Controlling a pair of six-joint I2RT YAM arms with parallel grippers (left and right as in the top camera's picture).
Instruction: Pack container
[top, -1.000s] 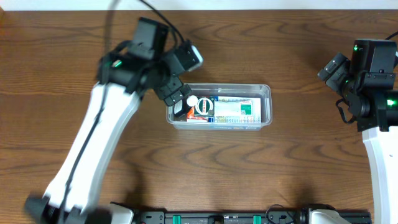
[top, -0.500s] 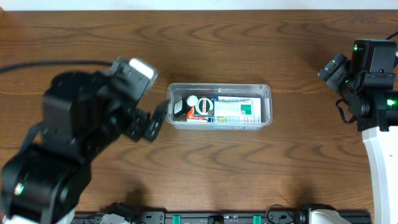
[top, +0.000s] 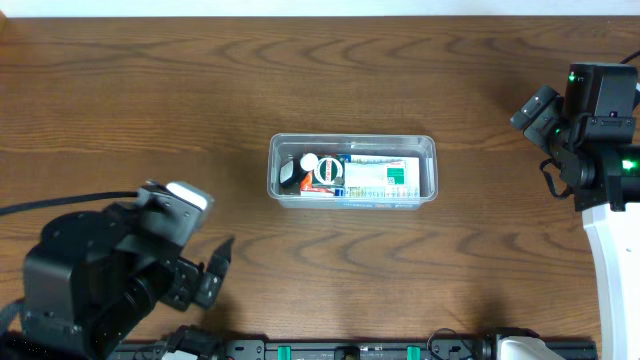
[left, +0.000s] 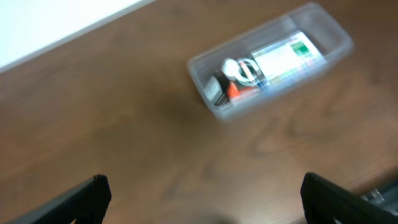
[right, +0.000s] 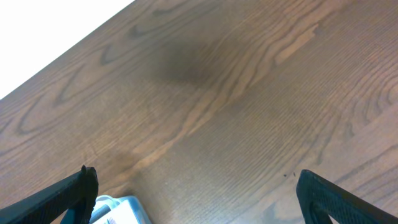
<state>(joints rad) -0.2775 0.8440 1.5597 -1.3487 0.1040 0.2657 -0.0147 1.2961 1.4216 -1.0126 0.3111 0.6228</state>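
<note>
While the left arm (top: 90, 285) and right arm (top: 598, 115) flank the container (top: 352, 138), their jaws gape

Bench (top: 330, 90), dark brown wood with wavy lengthwise grain; plain white band (top: 320, 6) bordering its far edge.

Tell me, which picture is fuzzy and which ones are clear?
Left wrist view: fuzzy all over, the container smeared, its labels unreadable. Overhead view: clear, the table grain crisp and the packed things easy to make out. Right wrist view: sharp wood grain, a dark shadow patch near the top, and a washed-out white corner at top left.
</note>
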